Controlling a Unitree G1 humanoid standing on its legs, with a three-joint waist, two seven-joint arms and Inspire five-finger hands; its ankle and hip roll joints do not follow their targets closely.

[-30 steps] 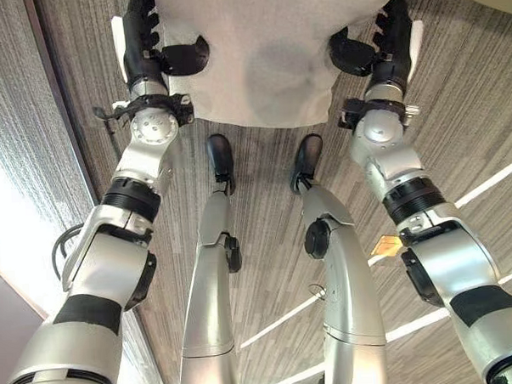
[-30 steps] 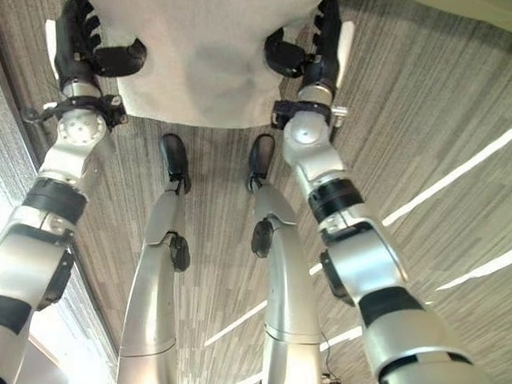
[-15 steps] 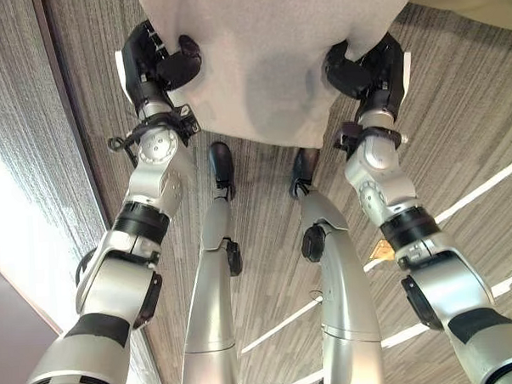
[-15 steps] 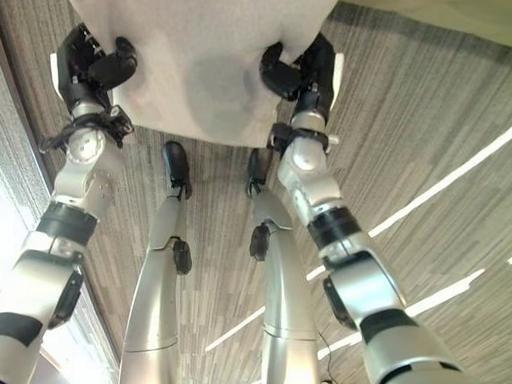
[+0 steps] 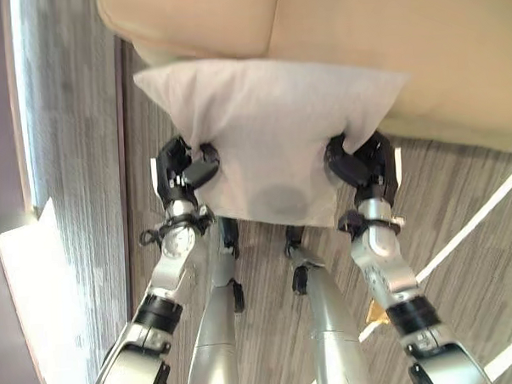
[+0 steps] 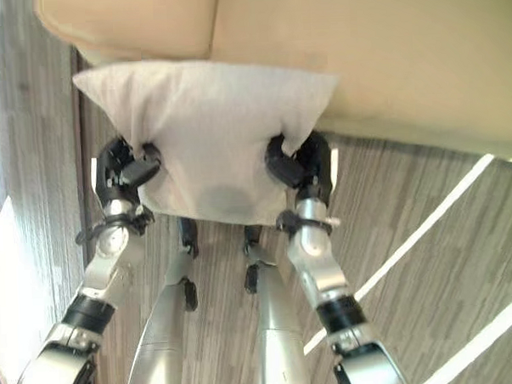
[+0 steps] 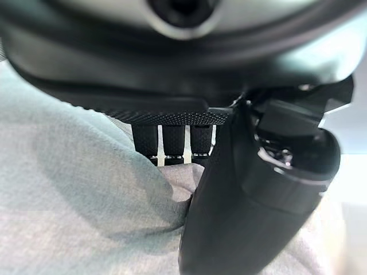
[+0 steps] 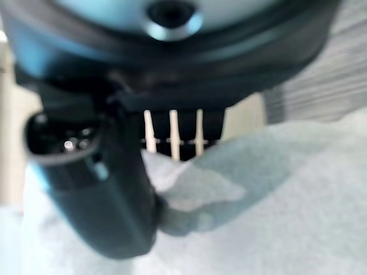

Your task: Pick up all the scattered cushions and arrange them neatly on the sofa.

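Between the left hand (image 5: 185, 171) and right hand (image 5: 363, 163), both pinching it, hangs a soft grey cushion (image 5: 270, 132), beige sofa (image 5: 385, 42) just beyond.

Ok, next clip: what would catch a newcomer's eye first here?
The pale grey cushion held up in mid-frame, pinched at its two lower sides by the left hand and right hand. Just beyond it stands the cream sofa, the cushion's top edge overlapping the sofa's front, with striped wood-look floor below.

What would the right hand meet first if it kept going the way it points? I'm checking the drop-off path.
Probably the beige sofa. The right hand, shut on the light grey fabric cushion, points toward its front; how near is unclear.
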